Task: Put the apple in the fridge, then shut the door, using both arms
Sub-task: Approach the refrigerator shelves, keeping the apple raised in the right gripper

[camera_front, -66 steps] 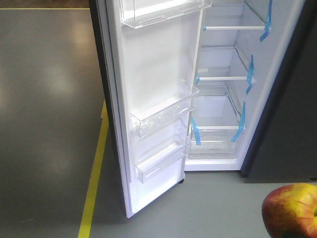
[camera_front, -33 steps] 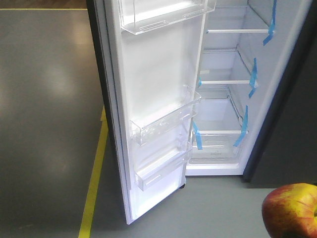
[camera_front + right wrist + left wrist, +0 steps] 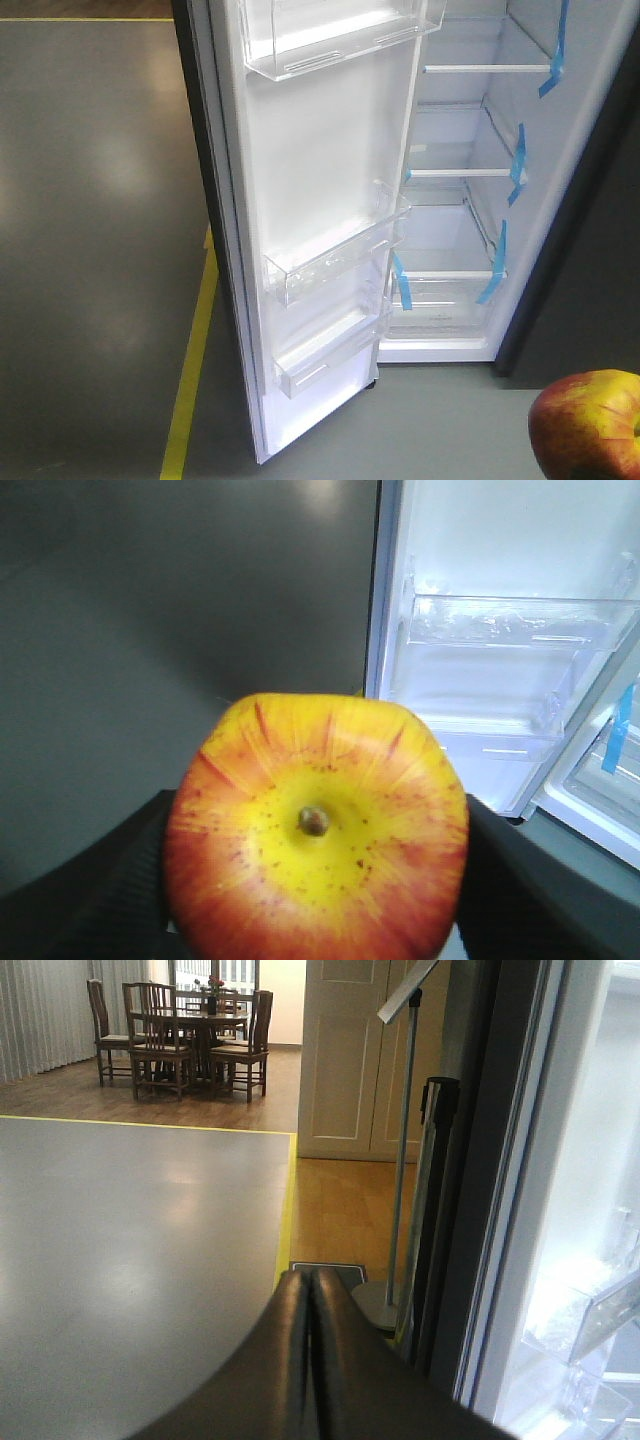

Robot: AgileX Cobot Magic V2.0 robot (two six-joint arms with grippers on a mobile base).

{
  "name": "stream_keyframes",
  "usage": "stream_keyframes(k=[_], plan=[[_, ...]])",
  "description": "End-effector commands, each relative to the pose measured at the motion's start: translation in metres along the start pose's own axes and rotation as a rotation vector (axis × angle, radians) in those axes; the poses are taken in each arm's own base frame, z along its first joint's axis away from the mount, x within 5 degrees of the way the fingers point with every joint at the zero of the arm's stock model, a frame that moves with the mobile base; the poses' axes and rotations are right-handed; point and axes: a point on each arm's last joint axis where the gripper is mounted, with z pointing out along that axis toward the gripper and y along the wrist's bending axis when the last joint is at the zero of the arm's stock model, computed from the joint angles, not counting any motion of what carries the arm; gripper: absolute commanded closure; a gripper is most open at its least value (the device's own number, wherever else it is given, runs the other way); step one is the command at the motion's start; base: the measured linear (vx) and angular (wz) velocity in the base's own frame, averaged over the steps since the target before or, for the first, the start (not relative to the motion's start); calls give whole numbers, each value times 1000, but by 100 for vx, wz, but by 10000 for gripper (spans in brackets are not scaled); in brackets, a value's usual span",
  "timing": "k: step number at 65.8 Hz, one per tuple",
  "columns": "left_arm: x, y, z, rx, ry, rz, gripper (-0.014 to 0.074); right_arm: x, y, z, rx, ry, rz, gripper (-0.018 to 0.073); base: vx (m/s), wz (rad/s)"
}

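Note:
The apple, red with a yellow centre and a short stem, fills the lower middle of the right wrist view, with my right gripper shut on its two sides. It also shows at the bottom right corner of the front view as the apple. The fridge stands open ahead, its white shelves edged with blue tape. Its door is swung wide, clear bins on the white liner. My left gripper is shut on nothing, beside the door's dark outer edge.
A yellow floor line runs along the grey floor left of the door. A stanchion post with a round base stands just behind the door edge. Chairs and a table sit far back on a wooden floor.
The front view has crept forward and left: the fridge and door sit slightly lower and further right in the frame. The apple stays at the bottom right corner.

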Motion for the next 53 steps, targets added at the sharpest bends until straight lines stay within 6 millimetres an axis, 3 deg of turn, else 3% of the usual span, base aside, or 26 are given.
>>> stream_keyframes(k=[1,53], plan=[[2,1,0,5,-59,-11,602,-12,0,-4,9,-89,3,195,5,1],[2,1,0,5,-59,-11,602,-12,0,-4,9,-89,3,195,4,1]])
